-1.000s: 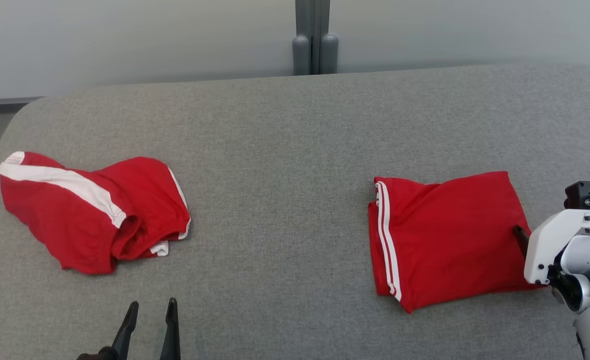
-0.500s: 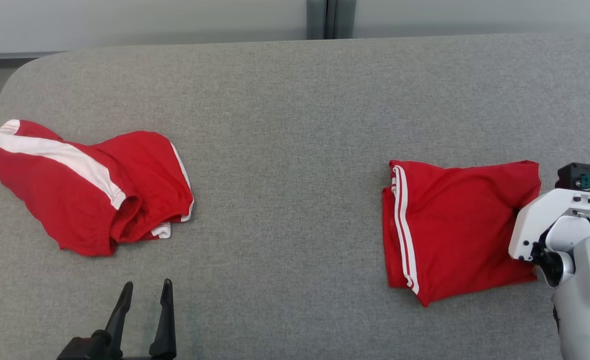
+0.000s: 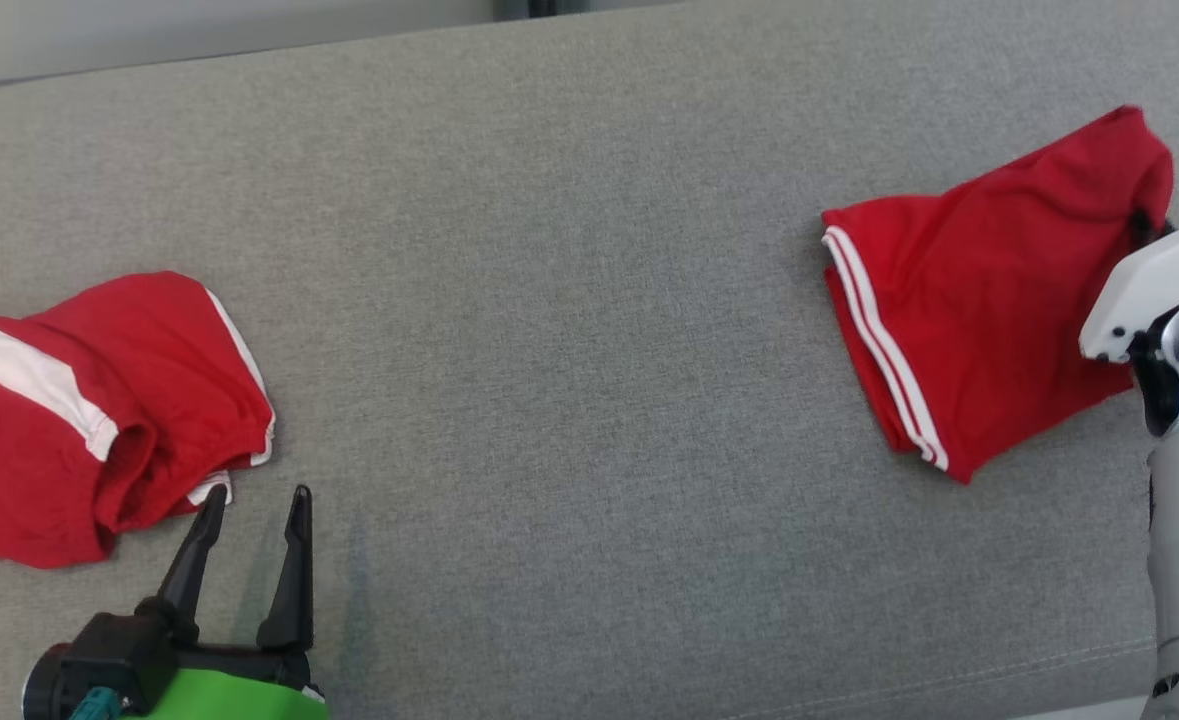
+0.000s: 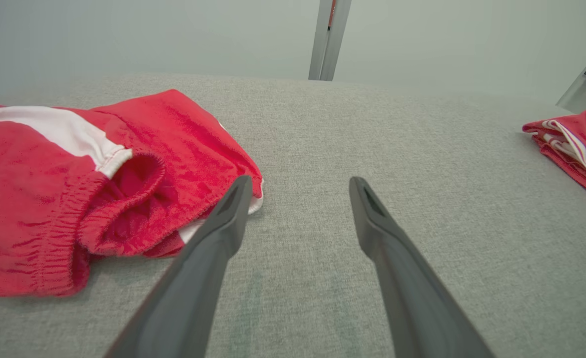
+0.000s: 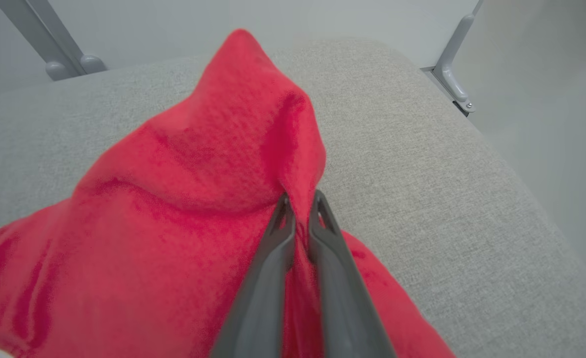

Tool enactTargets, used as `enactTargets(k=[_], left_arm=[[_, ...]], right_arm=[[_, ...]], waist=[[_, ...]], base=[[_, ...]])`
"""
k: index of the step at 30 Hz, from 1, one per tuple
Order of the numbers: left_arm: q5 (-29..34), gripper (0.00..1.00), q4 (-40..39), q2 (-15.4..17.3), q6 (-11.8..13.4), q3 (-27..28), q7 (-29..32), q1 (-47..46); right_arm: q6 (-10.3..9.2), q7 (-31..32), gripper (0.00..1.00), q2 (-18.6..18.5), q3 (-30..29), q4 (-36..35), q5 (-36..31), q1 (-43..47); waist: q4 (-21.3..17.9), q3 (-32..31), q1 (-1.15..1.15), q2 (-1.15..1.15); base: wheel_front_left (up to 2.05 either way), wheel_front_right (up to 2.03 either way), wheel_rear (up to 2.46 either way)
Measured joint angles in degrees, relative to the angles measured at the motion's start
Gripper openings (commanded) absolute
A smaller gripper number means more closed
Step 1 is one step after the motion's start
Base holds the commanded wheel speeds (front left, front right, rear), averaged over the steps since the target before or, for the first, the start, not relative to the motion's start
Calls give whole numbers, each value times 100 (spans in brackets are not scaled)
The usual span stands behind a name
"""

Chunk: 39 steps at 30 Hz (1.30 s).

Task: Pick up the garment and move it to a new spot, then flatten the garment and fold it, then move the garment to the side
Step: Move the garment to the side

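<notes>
The garment (image 3: 989, 300), folded red cloth with two thin white stripes along its left edge, lies at the right of the grey table (image 3: 569, 300). My right gripper (image 3: 1139, 225) is shut on its right edge, and the cloth rises into a peak above the pinch. In the right wrist view the fingers of this gripper (image 5: 300, 199) pinch a fold of the red garment (image 5: 198, 199). At the lower left my left gripper (image 3: 256, 497) stands open and holds nothing. In its wrist view the left gripper (image 4: 300, 184) hovers low over bare table, and the garment (image 4: 576, 144) shows at the far right.
A second red garment (image 3: 99, 400) with a broad white band lies crumpled at the left, just beside the left fingertips; its elastic waistband (image 4: 104, 219) faces the left wrist camera. The table's rounded right edge (image 5: 521, 174) runs close to the right gripper. Grey posts (image 4: 327, 40) stand behind the table.
The right gripper has shut on the garment's right edge and drawn it up and away, turning the folded cloth askew. The head camera has shifted, so the whole picture has moved. The left gripper stays open.
</notes>
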Motion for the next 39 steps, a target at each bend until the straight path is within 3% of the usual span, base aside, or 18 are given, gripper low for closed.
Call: enactTargets(k=[9, 21, 22, 23, 30, 39], left_arm=[[-107, 100, -382, 594, -1, -115, 0, -485], [-181, 100, -546, 754, -5, 43, -8, -464], [-188, 100, -547, 754, -5, 47, -8, -464], [-188, 100, -544, 751, -7, 55, -9, -465], [-188, 100, -439, 479, -5, 91, -7, -470], [-132, 100, 22, -188, -5, 124, -1, -185]], right_arm=[[0, -258, 0, -148, -1181, -342, -972, -1054], [0, -226, 0, -542, -2217, -371, -2003, -1750], [1, -287, 32, -541, -2225, -374, -2112, -1782], [0, -342, 100, -528, -2250, -370, -2201, -1821], [0, -1109, 100, -505, -2047, -337, -2654, -1833], [0, -2261, 100, -146, -758, -520, -1980, -793]], waist=[[-256, 964, 0, 0], [-218, 1735, 1, 0], [-198, 1753, 1, 0], [-183, 1763, 1, 0], [-186, 1564, 0, 0], [-171, 766, 0, 0]], base=[[0, 0, 0], [0, 0, 0], [0, 0, 0], [0, 0, 0], [0, 0, 0], [0, 0, 0]])
